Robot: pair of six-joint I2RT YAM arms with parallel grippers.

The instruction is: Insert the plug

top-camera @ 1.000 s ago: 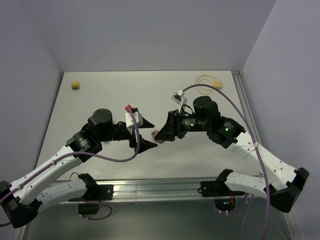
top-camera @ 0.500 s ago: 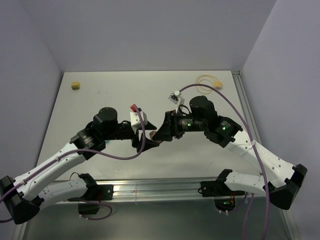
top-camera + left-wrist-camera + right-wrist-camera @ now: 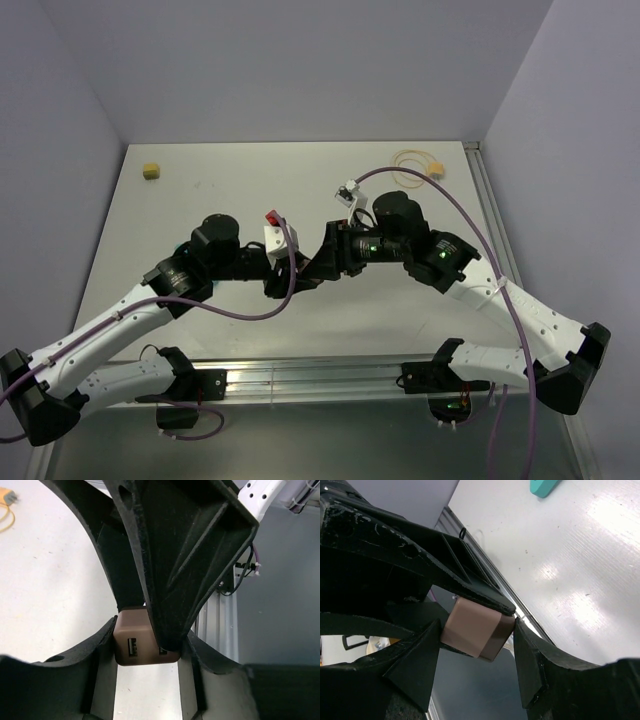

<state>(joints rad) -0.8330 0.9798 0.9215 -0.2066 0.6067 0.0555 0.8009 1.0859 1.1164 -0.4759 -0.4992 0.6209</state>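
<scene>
The plug [image 3: 436, 170] is a small yellow connector on a pale looped cable [image 3: 408, 172], lying at the table's far right; it also shows in the left wrist view as the plug [image 3: 6, 497]. Both grippers meet at mid-table, well away from it. A brown charger block [image 3: 132, 647] with USB slots sits between them. My left gripper [image 3: 149, 636] presses the block's two sides. My right gripper [image 3: 476, 629] is shut on the same block [image 3: 475, 627]. In the top view the left gripper [image 3: 290, 275] and the right gripper [image 3: 318, 268] hide the block.
A small yellow cube [image 3: 151, 170] lies at the far left corner. A teal block [image 3: 542, 486] rests on the table behind the left arm. An aluminium rail [image 3: 320, 375] runs along the near edge. Purple cables arc over both arms.
The left arm has barely moved, and its jaws have closed onto the brown block. The right gripper shifted slightly left, still holding the block.
</scene>
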